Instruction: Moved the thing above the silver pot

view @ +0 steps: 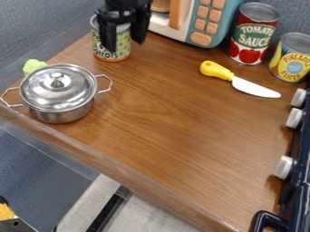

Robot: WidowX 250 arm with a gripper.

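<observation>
Black two-finger tool hangs fingers-down from the top edge, its fingers spread, one before the patterned cylindrical carrot can, the other beside it; nothing appears gripped. Nearer the camera and left of the tool sits the round silver metal pot, lid on. The task's thing is not certain: likely the light-green lumpy object, left of the tool and partly hidden behind the pot, though the can is another candidate. Risks: a low sideways sweep could tip the can, as one finger stands so close; a descent on the green object could catch the pot's rim or handle and shift it along the brown wooden desk. Arm roughly upright above the can, reach well short of the pot.
</observation>
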